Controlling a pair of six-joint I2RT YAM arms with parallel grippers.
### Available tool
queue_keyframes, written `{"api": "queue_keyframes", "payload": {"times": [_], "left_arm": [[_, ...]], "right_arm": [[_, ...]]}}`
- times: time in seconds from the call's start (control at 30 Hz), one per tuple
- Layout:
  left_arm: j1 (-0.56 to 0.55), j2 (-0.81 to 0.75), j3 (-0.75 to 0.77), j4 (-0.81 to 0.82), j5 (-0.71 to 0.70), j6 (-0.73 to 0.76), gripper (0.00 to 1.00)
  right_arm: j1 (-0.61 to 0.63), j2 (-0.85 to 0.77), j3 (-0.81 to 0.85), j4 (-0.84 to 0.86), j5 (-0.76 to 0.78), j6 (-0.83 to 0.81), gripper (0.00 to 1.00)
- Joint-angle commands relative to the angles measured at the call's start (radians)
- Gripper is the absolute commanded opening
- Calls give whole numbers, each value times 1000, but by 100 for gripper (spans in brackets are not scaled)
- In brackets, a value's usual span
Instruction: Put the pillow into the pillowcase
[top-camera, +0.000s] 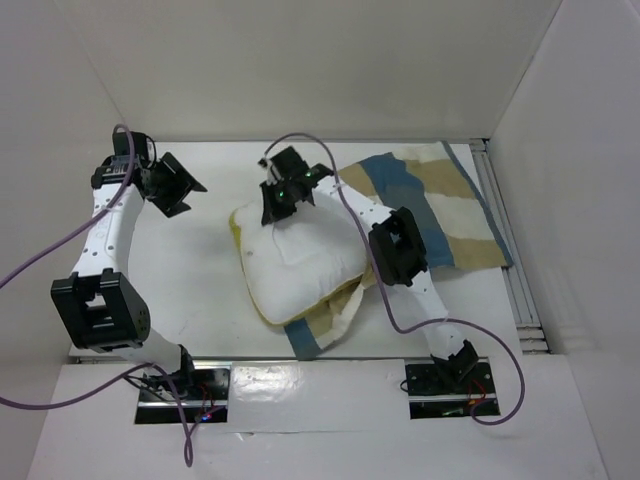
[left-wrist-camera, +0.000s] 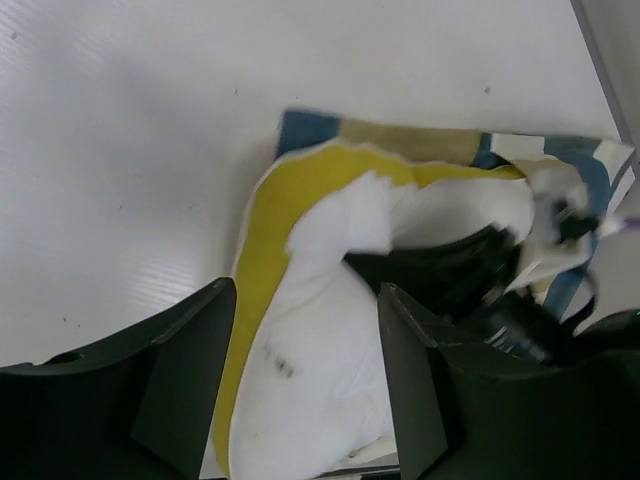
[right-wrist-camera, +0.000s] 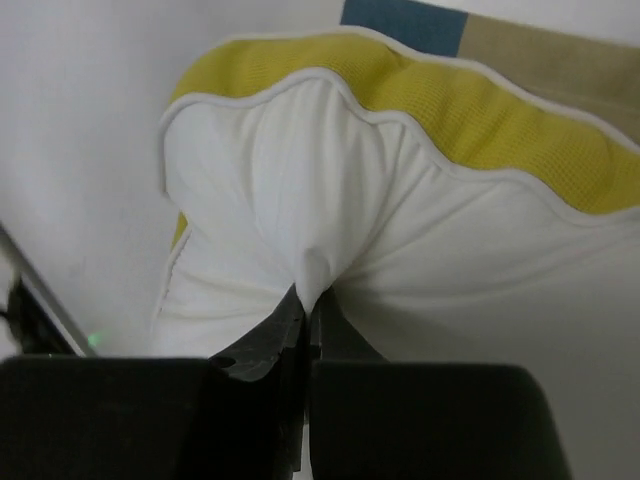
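White quilted pillow (top-camera: 300, 270) lies at the centre of the overhead view, atop the checked pillowcase (top-camera: 450, 205), which spreads toward two o'clock. The right gripper (top-camera: 279, 214) sits at the pillow's twelve o'clock edge; the left gripper (top-camera: 183, 192) hangs well apart at ten o'clock. Left wrist view: its jaws stand wide, holding nothing. Right wrist view: jaws closed tight on a pleat of the pillow's cover. The case's mouth is probably near six o'clock. Lifting slowly should keep that thin pinch from slipping.
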Motion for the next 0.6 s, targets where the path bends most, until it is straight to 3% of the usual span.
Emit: {"api": "queue_keyframes", "payload": {"times": [0.0, 0.1, 0.13, 0.17, 0.23, 0.3, 0.33, 0.37, 0.4, 0.43, 0.57], "left_arm": [[8, -10, 3, 35, 63, 22, 71], [-10, 16, 3, 35, 109, 51, 71], [-42, 32, -6, 64, 134, 77, 72], [-64, 53, 4, 64, 155, 105, 72], [-119, 127, 38, 33, 166, 183, 77], [-200, 179, 62, -3, 178, 249, 79], [-226, 222, 72, -17, 189, 271, 80], [-297, 260, 49, -17, 205, 325, 78], [-297, 260, 49, -17, 205, 326, 78], [-338, 260, 38, -17, 226, 338, 78], [-426, 294, -13, 39, 287, 352, 78]], "right_arm": [[152, -177, -263, -134, -140, -191, 0], [173, -397, -532, -147, -10, -204, 0], [173, -440, -604, -160, 106, -188, 0], [173, -514, -626, -186, 172, -165, 15], [163, -587, -654, -195, 292, -90, 72], [137, -708, -697, -183, 453, 17, 94], [122, -748, -729, -183, 542, 57, 94], [66, -861, -775, -216, 660, 247, 96], [65, -862, -775, -217, 708, 249, 96], [-6, -924, -827, -285, 742, 375, 96], [-169, -1069, -1040, -312, 759, 545, 88]]}}
